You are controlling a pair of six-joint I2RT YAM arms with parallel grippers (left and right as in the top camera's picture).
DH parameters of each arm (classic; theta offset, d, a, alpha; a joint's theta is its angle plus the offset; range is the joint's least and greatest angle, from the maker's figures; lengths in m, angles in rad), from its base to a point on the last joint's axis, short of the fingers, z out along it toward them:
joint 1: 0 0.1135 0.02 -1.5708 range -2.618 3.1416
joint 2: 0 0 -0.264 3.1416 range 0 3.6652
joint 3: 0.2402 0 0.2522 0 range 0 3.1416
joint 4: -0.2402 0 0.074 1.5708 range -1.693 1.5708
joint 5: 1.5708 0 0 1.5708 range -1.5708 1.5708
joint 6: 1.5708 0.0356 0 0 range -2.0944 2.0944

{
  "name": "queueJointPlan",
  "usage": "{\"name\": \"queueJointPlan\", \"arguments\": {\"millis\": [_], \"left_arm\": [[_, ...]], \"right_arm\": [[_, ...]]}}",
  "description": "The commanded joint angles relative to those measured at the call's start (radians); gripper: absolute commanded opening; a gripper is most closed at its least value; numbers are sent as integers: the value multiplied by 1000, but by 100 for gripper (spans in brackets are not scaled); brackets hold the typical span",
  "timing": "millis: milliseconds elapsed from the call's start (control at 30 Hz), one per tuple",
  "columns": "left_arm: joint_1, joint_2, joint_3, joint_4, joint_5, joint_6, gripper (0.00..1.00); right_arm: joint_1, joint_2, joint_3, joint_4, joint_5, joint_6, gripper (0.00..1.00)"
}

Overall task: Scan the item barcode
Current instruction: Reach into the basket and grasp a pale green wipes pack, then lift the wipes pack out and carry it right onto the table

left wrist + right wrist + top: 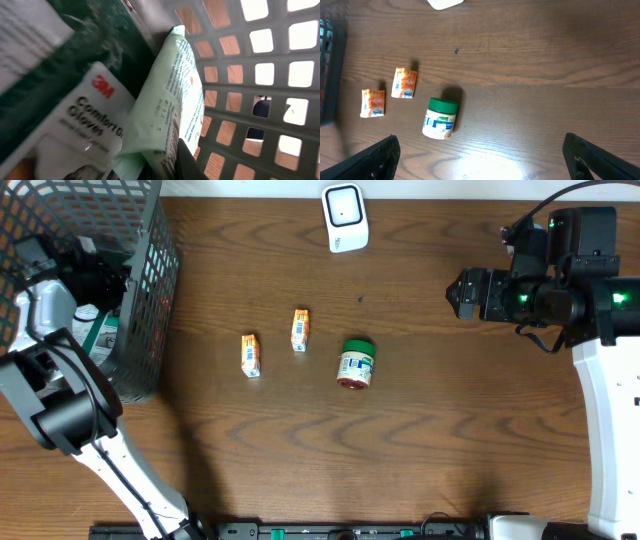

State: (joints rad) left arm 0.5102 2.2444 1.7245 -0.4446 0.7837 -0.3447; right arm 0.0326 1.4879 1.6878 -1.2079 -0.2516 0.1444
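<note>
Close in the left wrist view, a pale green printed plastic packet (170, 100) fills the centre, its lower edge right at a dark finger (187, 162) at the bottom. It overlaps a white-and-green 3M glove pack (85, 115) at the left, with the grey lattice basket (283, 55) wall behind at the right. The left gripper (100, 285) sits inside that basket at the overhead's upper left with its jaws closed on the packet. The right gripper (480, 160) hangs at the right with its jaws spread wide and holds nothing. On the brown wooden table (450, 430), mid-frame, are an upright green-lidded white jar (356, 364) and two small orange cartons (250, 355) (300, 329). A white rounded scanner (345, 218) stands at the top centre.
</note>
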Motion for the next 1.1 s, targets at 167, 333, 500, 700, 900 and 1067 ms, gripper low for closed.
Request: {"name": "queueJointPlan", "arguments": {"millis": [167, 333, 500, 700, 900, 1067], "left_arm": [[82, -338, 2, 3, 18, -14, 7], [106, -581, 2, -11, -101, -72, 7], [105, -818, 2, -153, -153, -76, 7], [38, -1025, -8, -582, -122, -39, 7], [-133, -1127, -91, -756, -111, 114, 7], [-282, -1156, -211, -787, -32, 149, 8]], "right_arm": [[1, 5, 18, 0, -8, -14, 99], [1, 5, 18, 0, -8, -15, 99], [1, 5, 18, 0, -8, -14, 99], [1, 5, 18, 0, -8, -14, 99], [1, 5, 18, 0, -8, -14, 99], [1, 5, 18, 0, -8, -15, 99]]}}
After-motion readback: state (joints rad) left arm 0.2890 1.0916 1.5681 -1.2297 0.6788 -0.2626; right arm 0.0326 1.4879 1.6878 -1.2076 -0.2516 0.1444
